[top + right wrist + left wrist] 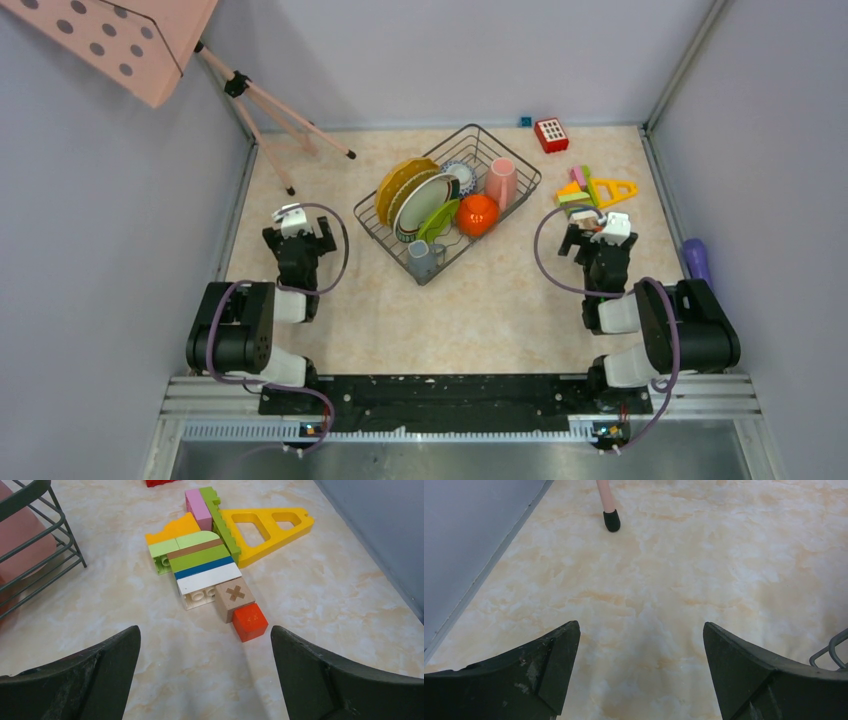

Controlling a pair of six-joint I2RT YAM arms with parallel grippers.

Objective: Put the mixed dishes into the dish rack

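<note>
**A:** How are the tools found?

**B:** The left tool (640, 630) is seen released. Its jaws are spread wide, with only bare worktop (684, 580) between them, and a tripod foot (612, 521) lies well ahead. The right tool (205, 635) is likewise released and empty, and toy blocks (205, 565) lie just ahead of it.

**A:** Where is the dish rack placed?

**B:** The dish rack (487, 148) is set between the two, ahead and to the right of the left tool and ahead and to the left of the right tool. Its long axis runs diagonally, with the near end turned toward the left tool and the far end toward the right one.

**A:** What is held in it?

**B:** The yellow scalloped plates (403, 180), white green-rimmed plate (425, 203) and lime green plate (440, 220) are stood on edge in a row. The patterned bowl (460, 175), orange-red bowl (478, 214) and pink mug (501, 182) are beside them, and the grey mug (421, 260) is at the near end.

**A:** What is called for now?

**B:** No dish is seen on the worktop, so the loading is judged complete. If a plate is to be nudged, it is best approached from above and in line with its slot, so that its neighbours are not tipped.
</note>
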